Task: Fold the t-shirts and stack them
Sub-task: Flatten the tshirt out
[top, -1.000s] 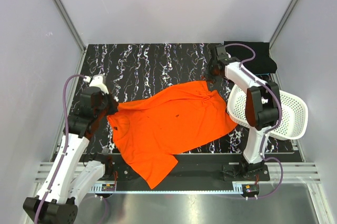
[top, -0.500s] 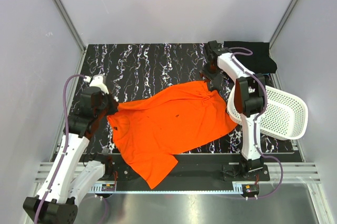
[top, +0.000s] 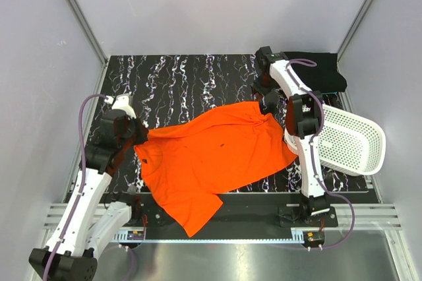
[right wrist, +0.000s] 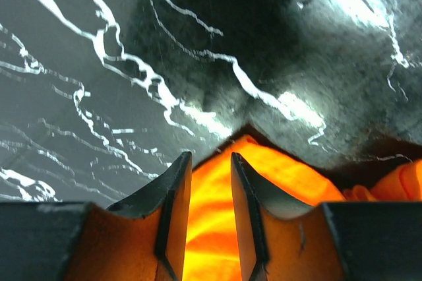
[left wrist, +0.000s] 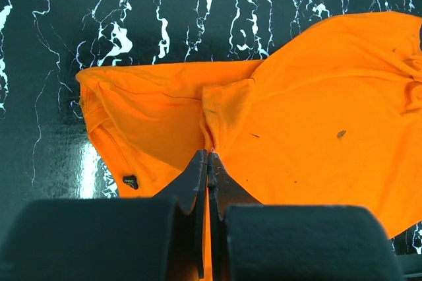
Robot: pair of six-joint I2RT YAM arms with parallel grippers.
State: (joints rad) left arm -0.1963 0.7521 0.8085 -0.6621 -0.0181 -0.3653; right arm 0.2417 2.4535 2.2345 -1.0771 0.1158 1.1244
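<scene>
The orange t-shirt [top: 211,156] lies spread and rumpled across the black marbled table [top: 184,83]. My left gripper [top: 137,139] is at its left edge, jaws shut on a pinched fold of the orange cloth [left wrist: 316,109] by the collar; the left gripper [left wrist: 208,154] shows no gap. My right gripper [top: 267,103] hangs over the shirt's far right corner. In the right wrist view the right gripper [right wrist: 211,156] stands open, its fingers either side of that orange corner [right wrist: 290,175]. The black t-shirt [top: 316,73] lies folded at the back right.
A white perforated basket [top: 349,139] stands upright at the right, close behind my right arm. Grey walls close in the table on three sides. A metal rail runs along the near edge by the arm bases.
My right arm has swung its elbow leftward off the basket, and its gripper has come down over the shirt's far right corner. The left arm and the shirt have not moved.
</scene>
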